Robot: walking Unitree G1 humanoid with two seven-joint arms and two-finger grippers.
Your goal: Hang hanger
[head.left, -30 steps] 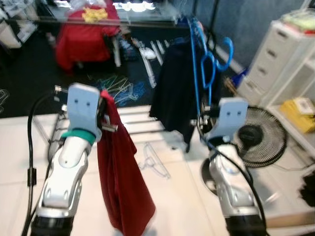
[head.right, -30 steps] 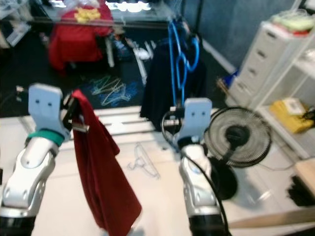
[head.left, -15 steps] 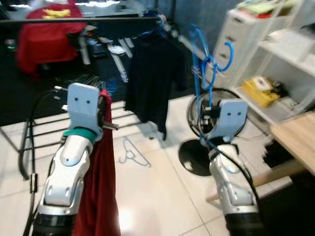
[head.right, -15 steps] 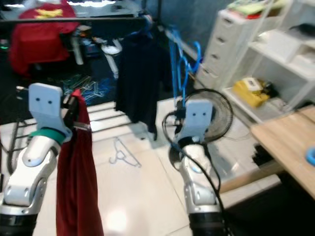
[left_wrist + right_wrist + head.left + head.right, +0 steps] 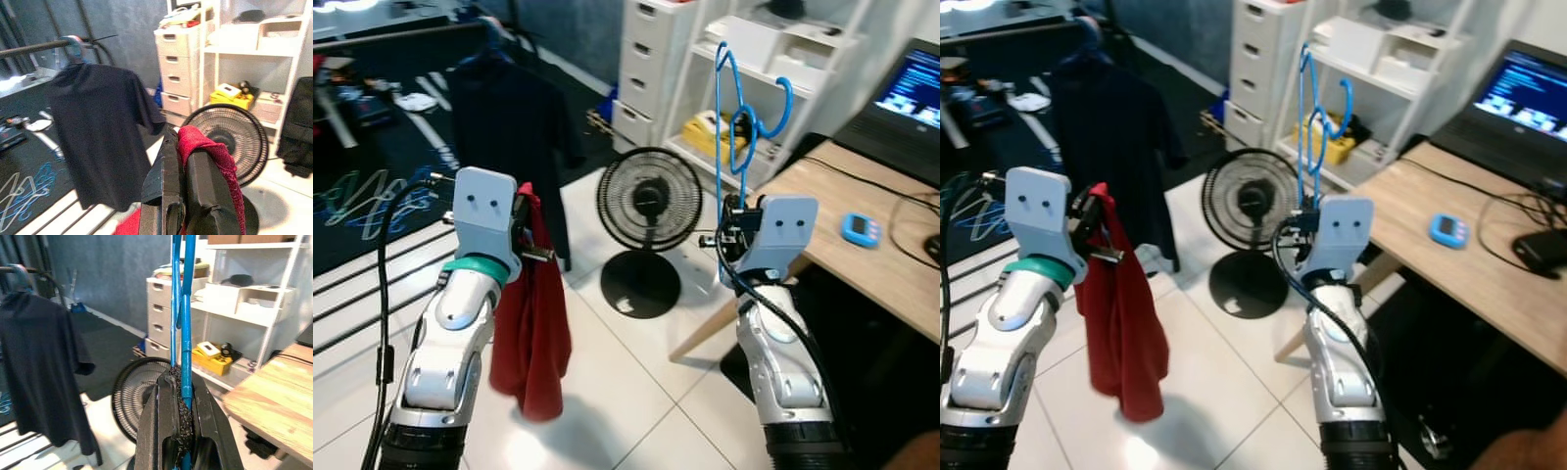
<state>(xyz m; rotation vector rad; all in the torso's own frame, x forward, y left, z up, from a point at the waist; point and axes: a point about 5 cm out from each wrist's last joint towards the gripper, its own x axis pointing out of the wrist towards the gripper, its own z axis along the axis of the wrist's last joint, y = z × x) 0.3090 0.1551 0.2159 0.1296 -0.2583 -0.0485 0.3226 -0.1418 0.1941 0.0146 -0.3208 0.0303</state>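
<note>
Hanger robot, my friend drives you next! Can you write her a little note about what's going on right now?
Left pincer: shut on the red cloth, which hangs down beside that arm.
Right pincer: shut on the blue hanger, held on end with its hook out to the right.
The rail is off to the left, with a dark shirt already hanging on it. A fan stands on the floor straight ahead; a desk is to the right.
Done: hanger and cloth are picked up.
Left: cloth isn't on the hanger, and the hanger isn't on the rail.
</note>
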